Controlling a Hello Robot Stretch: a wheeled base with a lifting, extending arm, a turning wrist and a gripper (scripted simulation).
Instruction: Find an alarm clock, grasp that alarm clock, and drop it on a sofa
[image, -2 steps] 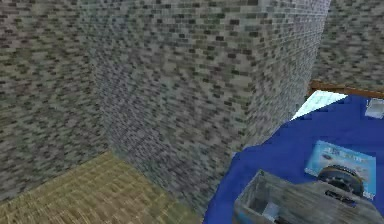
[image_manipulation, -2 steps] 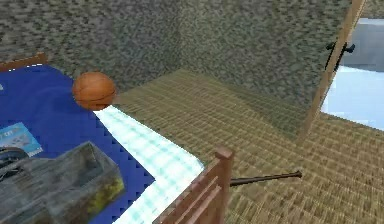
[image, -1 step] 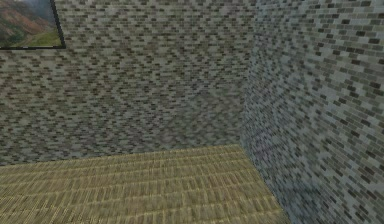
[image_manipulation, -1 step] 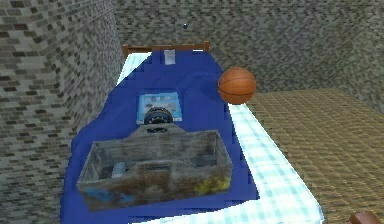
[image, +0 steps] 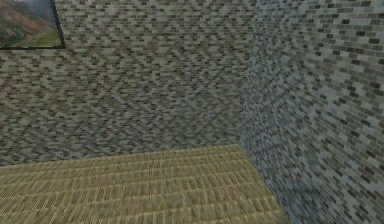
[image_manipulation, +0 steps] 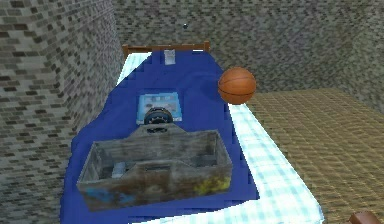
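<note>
Nearest us an open-topped box (image_manipulation: 155, 172) sits on the blue-covered bed (image_manipulation: 100, 128), just behind it a dark round object (image_manipulation: 160, 117), possibly the alarm clock, so we judge grasp and sofa drop both pending; the gripper's state we cannot tell.

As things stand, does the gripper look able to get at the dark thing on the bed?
Probably, though not straight. The dark thing lies on the blue blanket, and a box stands between it and the robot, so the arm would likely have to reach over that box.
</note>
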